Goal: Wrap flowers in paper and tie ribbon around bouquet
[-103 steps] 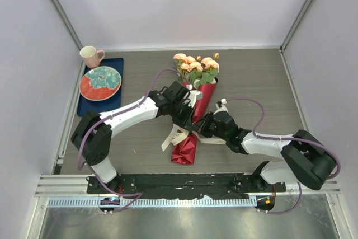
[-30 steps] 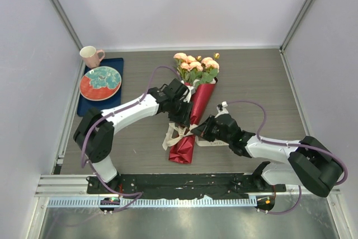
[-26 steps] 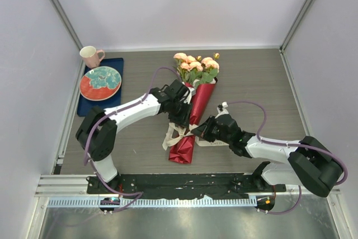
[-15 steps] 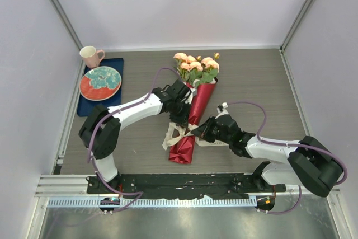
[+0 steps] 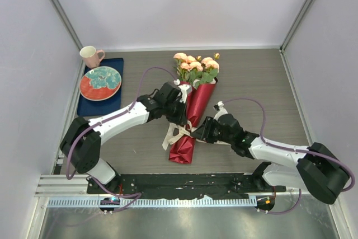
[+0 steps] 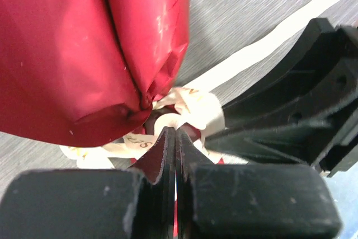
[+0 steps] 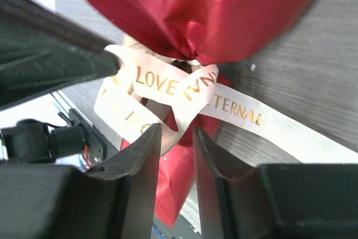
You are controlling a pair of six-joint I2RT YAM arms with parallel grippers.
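From above, the bouquet point(image 5: 197, 90) is seen lying on the brushed grey table point(image 5: 251, 82), with the peach roses point(image 5: 196, 64) at the far end and the crinkled red paper point(image 5: 184, 150) pinched at the waist. The knot is hidden there by the left gripper point(image 5: 182, 120) and right gripper point(image 5: 196, 134).

In the left wrist view, the left gripper point(image 6: 175, 132) is pressed together beside curls of ribbon point(image 6: 251, 54). Whether a strand is nipped cannot be told.

Most clearly in the right wrist view is gold lettering seen on the satin ribbon point(image 7: 240, 107). The right gripper point(image 7: 176, 132) is slightly parted around a loop.

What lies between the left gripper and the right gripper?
The paper's cinched waist with the ribbon looped around it, shown in the top view and closer in the right wrist view.
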